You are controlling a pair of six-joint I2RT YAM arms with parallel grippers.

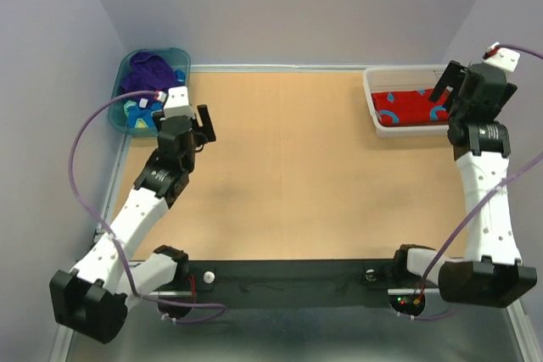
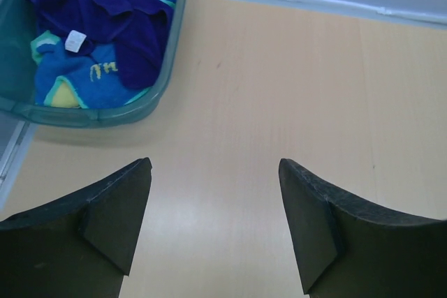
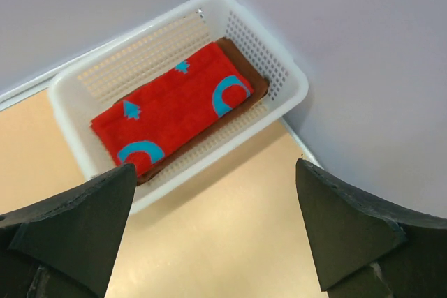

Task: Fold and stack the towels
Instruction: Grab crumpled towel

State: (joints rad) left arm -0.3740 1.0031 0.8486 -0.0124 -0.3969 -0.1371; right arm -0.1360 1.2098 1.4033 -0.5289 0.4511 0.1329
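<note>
Left gripper, jaws wide and empty beside the teal tub in the table's far-left corner, should pinch only the top purple towel; right gripper gapes empty above the red towel folded in the far-right basket.

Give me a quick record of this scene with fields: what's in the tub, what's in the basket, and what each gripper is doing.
teal tub: purple towel and blue-and-yellow patterned towel, both crumpled, unfolded
white basket: red towel, folded, lying on a brown towel
left gripper: open, empty, over the table near the teal tub
right gripper: open, empty, by the white basket
</note>
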